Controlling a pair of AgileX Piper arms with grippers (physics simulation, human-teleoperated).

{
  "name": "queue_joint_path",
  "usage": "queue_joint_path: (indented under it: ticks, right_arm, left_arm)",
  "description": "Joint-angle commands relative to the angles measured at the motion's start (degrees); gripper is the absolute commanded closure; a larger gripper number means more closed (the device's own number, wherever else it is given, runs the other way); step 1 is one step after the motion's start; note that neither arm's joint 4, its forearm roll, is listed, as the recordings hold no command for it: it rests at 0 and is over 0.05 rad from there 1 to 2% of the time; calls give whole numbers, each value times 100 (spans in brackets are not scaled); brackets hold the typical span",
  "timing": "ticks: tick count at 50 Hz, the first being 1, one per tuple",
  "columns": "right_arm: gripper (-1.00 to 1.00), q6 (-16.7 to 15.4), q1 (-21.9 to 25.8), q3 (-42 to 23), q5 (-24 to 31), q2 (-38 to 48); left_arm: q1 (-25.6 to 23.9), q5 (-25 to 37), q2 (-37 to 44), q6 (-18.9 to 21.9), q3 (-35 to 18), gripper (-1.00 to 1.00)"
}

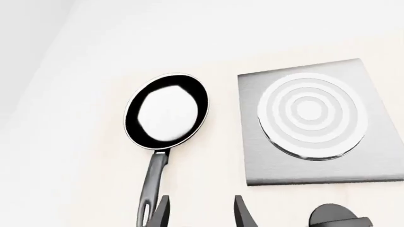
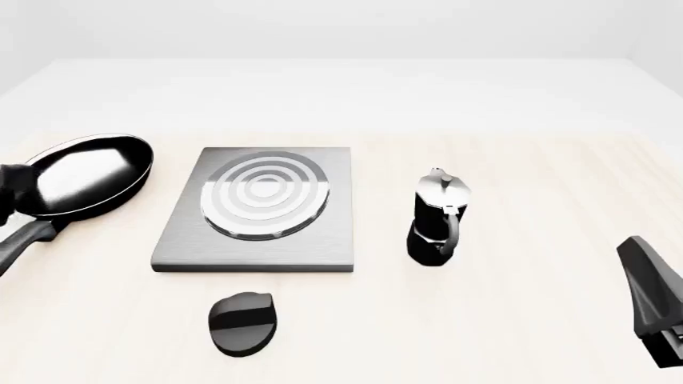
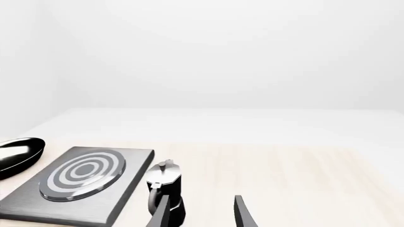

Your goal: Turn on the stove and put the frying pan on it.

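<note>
The frying pan (image 2: 85, 172) is round and glossy black and lies on the table left of the stove (image 2: 261, 208). Its dark handle (image 2: 24, 242) points toward the near left. The stove is a grey square plate with burner rings. Its black oval knob (image 2: 240, 322) lies in front of it. In the left wrist view my left gripper (image 1: 202, 213) is open and empty, above the table just beside the loop end of the pan's handle (image 1: 153, 177). The pan (image 1: 167, 111), stove (image 1: 309, 127) and knob (image 1: 334, 216) show there. My right gripper (image 3: 200, 215) is open and empty, far right of the stove.
A black-and-silver moka pot (image 2: 437, 218) stands upright right of the stove; it also shows in the right wrist view (image 3: 165, 189). My right arm (image 2: 651, 300) is at the table's near right. A dark part of my left arm (image 2: 11, 192) shows at the left edge.
</note>
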Motion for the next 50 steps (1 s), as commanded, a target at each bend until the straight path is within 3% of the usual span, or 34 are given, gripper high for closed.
queue_joint_path:
  ticks: [1, 11, 30, 50]
  right_arm:
    - [-100, 14, 41, -9, 0, 0]
    - [-100, 15, 57, -13, 9, 0]
    - [-100, -25, 94, 18, -7, 20]
    - [-100, -104, 100, -35, -88, 197]
  left_arm:
    - [745, -226, 645, 324, -205, -100]
    - [1292, -738, 1358, 591, -115, -100]
    - [1926, -1057, 2168, 1042, -215, -100]
    - [1962, -1828, 3241, 1285, -251, -100]
